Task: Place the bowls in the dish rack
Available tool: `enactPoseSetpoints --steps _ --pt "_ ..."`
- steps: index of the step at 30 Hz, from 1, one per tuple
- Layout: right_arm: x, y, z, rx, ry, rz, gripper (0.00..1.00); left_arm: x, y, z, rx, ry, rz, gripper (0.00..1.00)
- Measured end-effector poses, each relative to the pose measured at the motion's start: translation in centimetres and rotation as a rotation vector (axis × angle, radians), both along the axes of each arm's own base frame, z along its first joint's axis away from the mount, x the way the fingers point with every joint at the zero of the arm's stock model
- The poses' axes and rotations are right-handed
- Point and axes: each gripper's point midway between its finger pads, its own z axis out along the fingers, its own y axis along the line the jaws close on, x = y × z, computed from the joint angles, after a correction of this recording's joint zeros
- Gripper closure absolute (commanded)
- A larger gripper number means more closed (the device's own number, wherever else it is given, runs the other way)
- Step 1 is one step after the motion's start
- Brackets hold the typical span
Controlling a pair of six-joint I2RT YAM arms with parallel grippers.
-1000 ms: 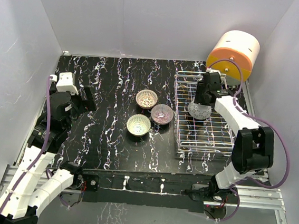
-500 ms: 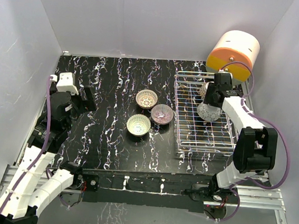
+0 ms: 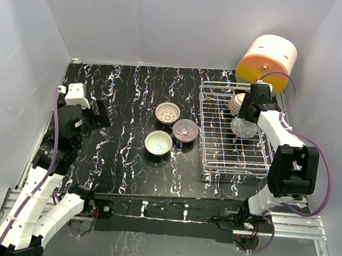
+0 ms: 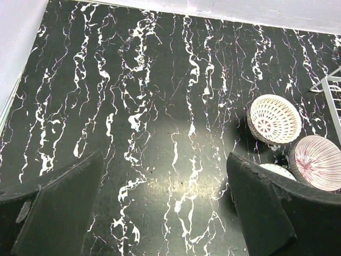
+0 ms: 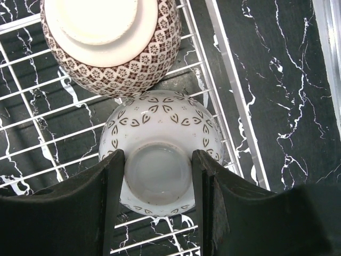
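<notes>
While clamped on the foot ring of an upturned pale leaf-patterned bowl (image 5: 160, 125), the right jaws hang inside the dish rack (image 5: 237, 96), with a brown-lattice bowl (image 5: 106, 58) just ahead. The left jaws gape empty above the marbled surface (image 4: 160, 133).

- Five patterned ceramic bowls: white-lattice bowl (image 3: 167, 112), purple-striped bowl (image 3: 186, 130), pale bowl (image 3: 158, 142), brown-lattice bowl (image 5: 109, 48), white leaf-patterned bowl (image 5: 160, 144).
- One silver wire dish rack (image 3: 235, 153).
- One orange-and-cream cylinder (image 3: 267, 61).
- Two robot arms: left arm (image 3: 60, 141), right arm (image 3: 279, 135).
</notes>
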Motion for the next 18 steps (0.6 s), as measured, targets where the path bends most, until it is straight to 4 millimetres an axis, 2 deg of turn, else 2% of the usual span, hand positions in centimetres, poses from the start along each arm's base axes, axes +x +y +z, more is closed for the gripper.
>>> enactPoseSetpoints --steps 4,9,18 --pt "-0.02 -0.53 0.02 -0.003 -0.001 -0.015 0.61 -0.07 0.03 -0.25 0.001 0.004 0.0 0.03" --pt "-0.05 -0.68 0.0 -0.004 -0.001 -0.025 0.43 -0.07 0.03 -0.31 0.002 0.005 0.0 0.03" --pt "0.02 -0.13 -0.07 0.022 -0.002 -0.008 0.25 -0.07 0.02 -0.35 0.001 0.005 0.0 0.03"
